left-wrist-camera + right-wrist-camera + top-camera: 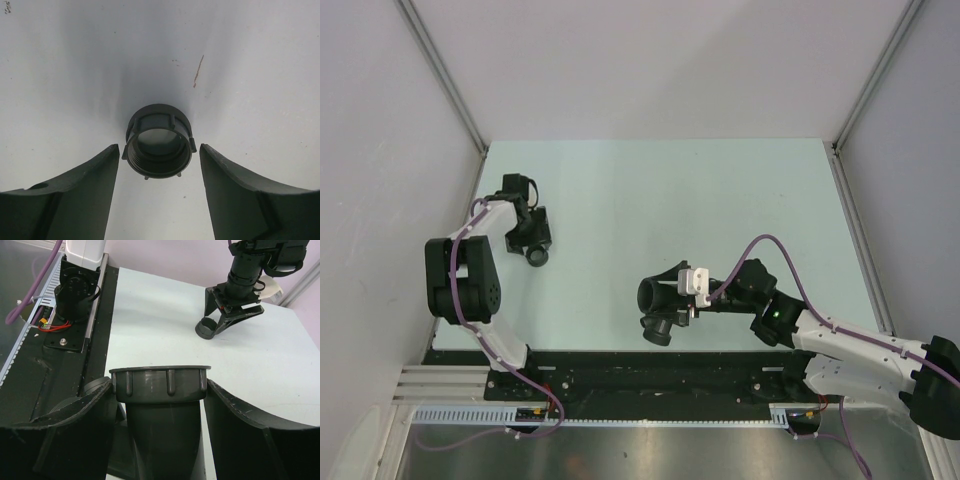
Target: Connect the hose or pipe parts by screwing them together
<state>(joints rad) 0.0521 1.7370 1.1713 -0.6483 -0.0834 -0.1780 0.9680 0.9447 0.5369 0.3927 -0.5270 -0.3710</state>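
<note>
Found the small ribbed fitting (pixel 158 147) on the tabletop (pixel 620 190) at far left, between the open jaws of the left gripper (pixel 159 156) and touching neither. Judged it light, stiff, slick plastic, best pinched across the ribbed collar. Saw the Y-shaped fitting (pixel 160 440) clamped in the jaws of the right gripper (pixel 159 390), near the near edge.

Around me stand pale grey-lilac walls (pixel 660 60), joined by metal corner posts (pixel 442 75). My table (pixel 720 190) is pale green; a thin reddish mark (pixel 198 71) on it is maybe a scratch.
</note>
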